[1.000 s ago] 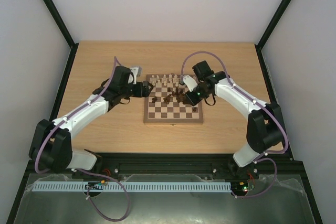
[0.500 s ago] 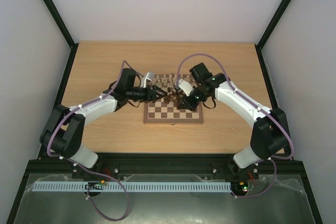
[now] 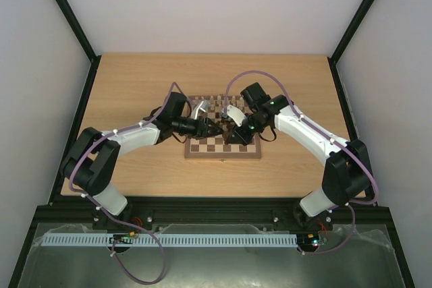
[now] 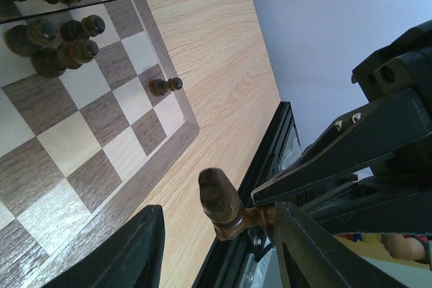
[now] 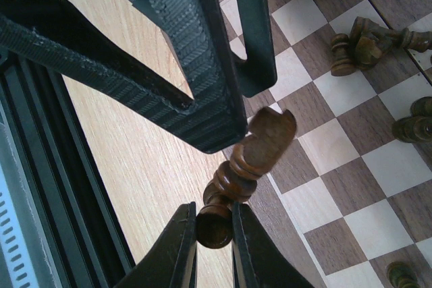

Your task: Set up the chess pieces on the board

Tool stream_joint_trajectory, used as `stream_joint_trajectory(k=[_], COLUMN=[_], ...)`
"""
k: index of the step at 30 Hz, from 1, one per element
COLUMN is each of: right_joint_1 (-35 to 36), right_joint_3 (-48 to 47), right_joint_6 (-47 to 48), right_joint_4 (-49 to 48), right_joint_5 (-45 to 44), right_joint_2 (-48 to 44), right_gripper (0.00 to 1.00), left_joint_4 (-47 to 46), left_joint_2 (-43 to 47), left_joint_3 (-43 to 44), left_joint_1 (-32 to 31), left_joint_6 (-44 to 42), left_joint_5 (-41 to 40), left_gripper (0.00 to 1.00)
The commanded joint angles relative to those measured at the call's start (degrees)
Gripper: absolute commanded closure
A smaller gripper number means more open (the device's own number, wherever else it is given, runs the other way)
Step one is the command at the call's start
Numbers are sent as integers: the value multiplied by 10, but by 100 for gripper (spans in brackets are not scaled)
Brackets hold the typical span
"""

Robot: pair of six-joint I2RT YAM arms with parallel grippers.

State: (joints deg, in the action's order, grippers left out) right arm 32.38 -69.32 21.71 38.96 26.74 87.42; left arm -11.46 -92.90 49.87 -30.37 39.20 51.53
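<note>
My right gripper (image 5: 214, 211) is shut on the round base of a dark brown knight (image 5: 260, 146) and holds it tilted in the air above the middle of the board's near half. My left gripper (image 4: 216, 234) is open, and its fingers (image 5: 196, 65) stand on either side of the knight's head (image 4: 217, 197) with gaps showing. In the top view both grippers meet over the board (image 3: 223, 156), left gripper (image 3: 214, 128) against right gripper (image 3: 230, 133). Several dark chess pieces (image 4: 64, 45) lie toppled on the squares, and one small dark piece (image 4: 165, 86) lies near a corner.
More dark pieces (image 5: 368, 42) lie on their sides further along the board. Pale pieces (image 3: 217, 103) stand along the board's far row. Bare wooden table (image 3: 135, 79) surrounds the board, and a black frame rail (image 4: 270, 146) runs along the table's edge.
My left arm has swung right across the board's left edge to the right gripper, its jaws narrowing around the knight's head. The right gripper drifted slightly left, still holding the knight.
</note>
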Motion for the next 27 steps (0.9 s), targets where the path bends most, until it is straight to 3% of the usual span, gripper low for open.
stream_joint_trajectory(k=[1,6,16,22,27], right_joint_1=[3,3,3,3,3], right_joint_3=[-7,-2,4,-1,-3], right_joint_6=[8,10,9,-18,-34], right_joint_4=[30,30,22,11,1], right_joint_5=[20,21,19,10,-16], right_joint_2=[-18,-18,-17,-5,15], right_gripper=[93,93,93,93,94], left_joint_4=[-22,-37,-56,-153,-191], left_joint_2=[-14,-26,-50,12,88], left_joint_3=[13,14,4,-72,-163], left_joint_1=[-5,-15,-16,-1,-15], left_joint_6=[5,13,47,85,58], left_joint_5=[24,38,18,-57,-196], left_gripper=[55,60,45,44,44])
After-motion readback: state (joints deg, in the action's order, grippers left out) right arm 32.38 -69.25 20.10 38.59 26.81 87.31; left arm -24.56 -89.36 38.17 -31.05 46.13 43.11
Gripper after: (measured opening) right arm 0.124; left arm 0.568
